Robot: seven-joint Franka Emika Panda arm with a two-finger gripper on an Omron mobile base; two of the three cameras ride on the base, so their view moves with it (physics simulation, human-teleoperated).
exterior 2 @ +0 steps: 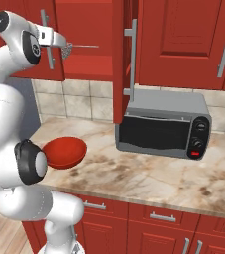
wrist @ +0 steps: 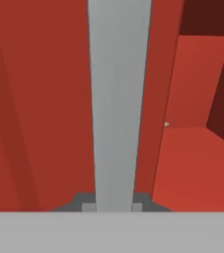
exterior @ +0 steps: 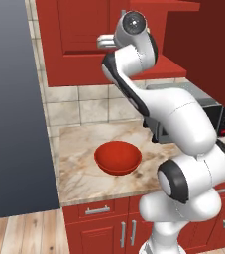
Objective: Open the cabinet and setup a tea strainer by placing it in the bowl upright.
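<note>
Up high, the cabinet (exterior: 79, 30) is the stage. One open door (exterior 2: 118, 59) stands edge-on above the worktop (exterior 2: 148, 173), and the shelf space shows behind it. A grey toaster oven (exterior 2: 158, 131) sits on the worktop right under that open door, so anything lowered there has to steer clear of it. To its left the red bowl (exterior: 118, 158) waits, mouth up and nothing in it.

The gripper (exterior 2: 49, 36) is up at the other door, and the fingers (wrist: 88, 206) are pinched onto its long silver door handle (wrist: 114, 99). The bar runs straight up between them.

The tea strainer (exterior 2: 67, 48) is inside the cabinet on a shelf, just beside the hand, its thin handle pointing away towards the open door. It looks very light, stiff and easy to tip or roll. The wire handle is probably too slim to pinch securely, so I'd grip across the rim of the mesh cup. That gripped door and its bar are what crowd the reach in.
</note>
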